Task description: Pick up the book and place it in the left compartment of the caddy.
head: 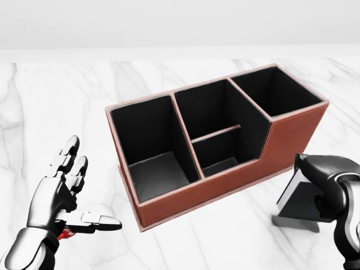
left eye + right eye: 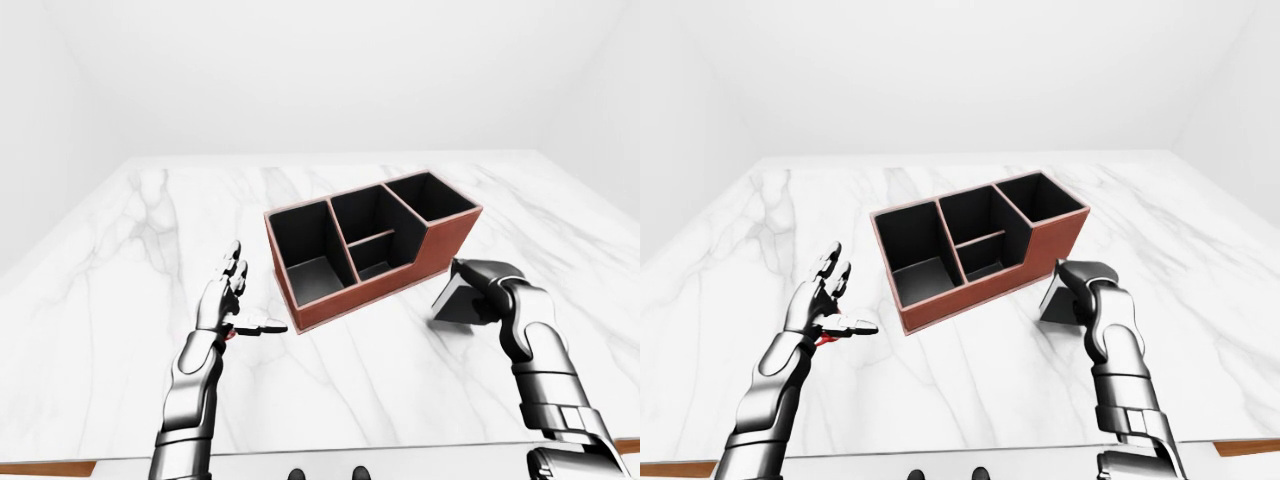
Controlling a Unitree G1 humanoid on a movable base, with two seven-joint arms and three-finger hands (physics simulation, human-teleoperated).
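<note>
We see the book (image 1: 298, 198) as a dark, flat slab tilted up on the marble table (image 2: 120, 290), just right of the caddy's low right end in the head view, its lower edge down near the tabletop with a shadow beneath it. Our right hand (image 1: 329, 180) is curled over the book's upper edge, the fingers (image 1: 315, 164) wrapped onto it, so the grip looks closed on the book, though the far side of the grasp is hidden from us. The caddy (image 1: 225, 185) is a reddish-brown box with black lining, lying at an angle across the table; its left compartment (image 1: 149, 154) is the deep one nearest our left side, then comes a middle section split by a low divider, then a taller compartment at the upper right. All of them show only dark interior. Our left hand (image 1: 64, 194) hovers to the left of the caddy, apart from it, fingers spread upward and thumb stretched sideways toward the box, holding nothing. A small red object lies on the table beneath it.
</note>
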